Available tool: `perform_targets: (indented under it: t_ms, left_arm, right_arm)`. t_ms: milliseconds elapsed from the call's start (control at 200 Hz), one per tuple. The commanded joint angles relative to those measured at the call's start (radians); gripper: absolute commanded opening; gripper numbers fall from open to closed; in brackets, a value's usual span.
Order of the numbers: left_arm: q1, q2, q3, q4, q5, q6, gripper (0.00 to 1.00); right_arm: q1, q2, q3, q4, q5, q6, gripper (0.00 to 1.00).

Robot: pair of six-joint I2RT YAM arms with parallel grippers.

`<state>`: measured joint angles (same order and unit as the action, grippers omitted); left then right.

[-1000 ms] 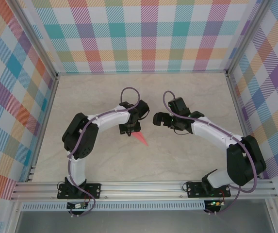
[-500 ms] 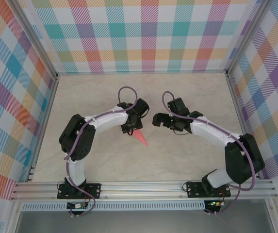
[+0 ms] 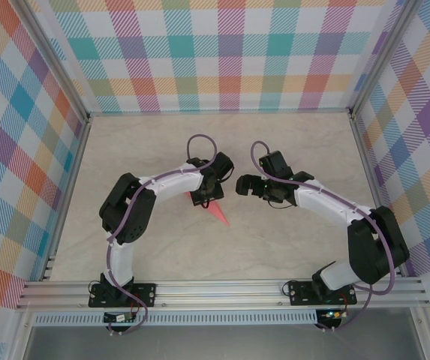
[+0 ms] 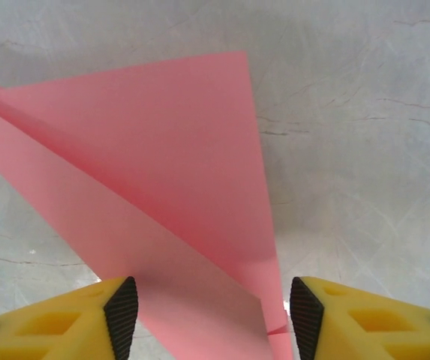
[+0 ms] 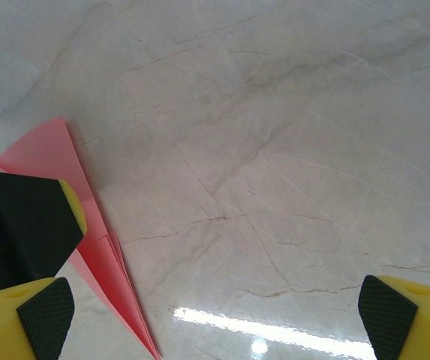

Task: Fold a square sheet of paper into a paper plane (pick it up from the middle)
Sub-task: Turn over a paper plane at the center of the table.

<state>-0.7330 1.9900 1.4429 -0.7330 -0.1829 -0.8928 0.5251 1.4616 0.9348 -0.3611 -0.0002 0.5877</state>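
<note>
The salmon-pink sheet lies on the table folded into a slim pointed paper plane (image 3: 218, 214), its tip toward the near right. My left gripper (image 3: 206, 193) hangs over the plane's wide end. In the left wrist view the folded paper (image 4: 162, 187) stands partly open beneath and between the yellow fingers (image 4: 121, 315), and the left gripper (image 4: 213, 319) is open. My right gripper (image 3: 243, 184) stands open just to the right, over bare table. In the right wrist view the plane (image 5: 106, 259) lies at the left, and the right gripper (image 5: 216, 315) has nothing between its fingers.
The pale marble-patterned tabletop (image 3: 290, 142) is walled by aluminium posts and checked panels on three sides. The two arm bases sit on a rail (image 3: 222, 289) at the near edge. A bright light reflection (image 5: 275, 330) lies on the table under the right gripper.
The left gripper has shifted slightly away from the bases over the plane's wide end, and its elbow has moved. The plane and the right arm have stayed put.
</note>
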Motion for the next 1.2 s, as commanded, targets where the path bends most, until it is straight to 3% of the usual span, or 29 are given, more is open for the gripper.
perform_targets:
  t_ms: [0, 290, 625, 815, 960, 1025, 1195]
  left_arm:
    - [-0.013, -0.012, 0.003, -0.042, -0.019, -0.004, 0.53]
    - [-0.014, -0.099, -0.077, -0.017, -0.020, -0.045, 0.36]
    - [-0.014, -0.082, -0.082, -0.016, -0.030, -0.051, 0.28]
    - [-0.012, -0.091, -0.062, -0.030, -0.048, -0.030, 0.08]
    - [-0.012, -0.170, -0.041, -0.027, -0.061, 0.034, 0.01]
    - [-0.011, -0.222, -0.046, 0.021, -0.033, 0.092, 0.00]
    - [0.017, -0.360, -0.175, 0.301, 0.164, 0.204, 0.00]
  right_arm:
    - [-0.003, 0.012, 0.007, -0.012, -0.008, -0.002, 1.00]
    - [-0.003, 0.019, 0.019, -0.017, -0.015, 0.001, 0.99]
    - [-0.003, 0.023, 0.025, -0.021, -0.020, 0.002, 0.99]
    - [-0.004, 0.020, 0.032, -0.024, -0.018, 0.002, 0.99]
    - [-0.006, -0.010, 0.027, -0.022, -0.007, 0.025, 0.99]
    - [-0.014, -0.034, 0.019, -0.016, -0.008, 0.041, 0.99]
    - [-0.046, -0.100, 0.002, -0.004, -0.026, 0.072, 0.98]
